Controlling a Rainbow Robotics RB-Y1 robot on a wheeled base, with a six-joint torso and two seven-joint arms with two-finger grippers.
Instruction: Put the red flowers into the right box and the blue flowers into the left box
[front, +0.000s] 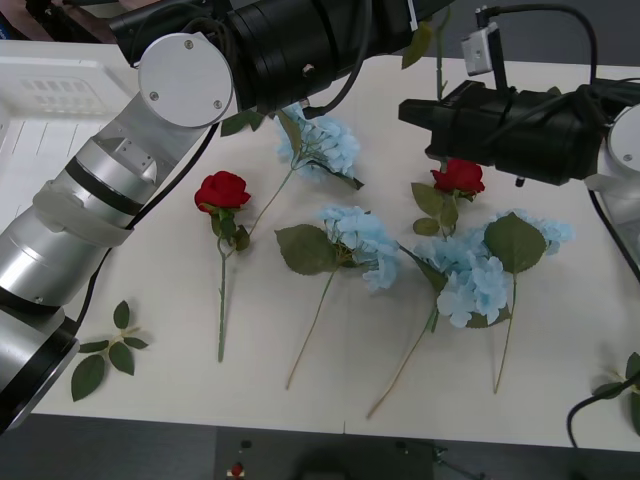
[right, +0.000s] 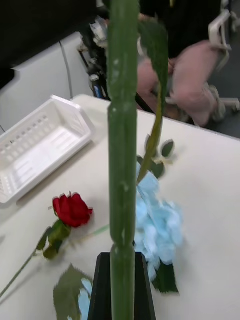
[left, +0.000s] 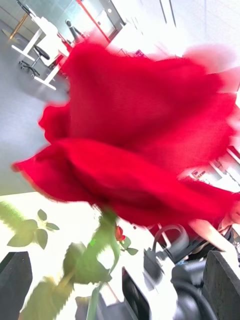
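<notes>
Deep-red rose — ruffled petals, thin green stem, dark leaves.

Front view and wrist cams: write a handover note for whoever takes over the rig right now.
Right pincer: looks shut on the stem of a raised red rose.
Left pincer: open, at that rose's bloom.
On the table: two red roses and four blue flowers.
Left box: nothing in it.
Left: all flowers to box.
</notes>
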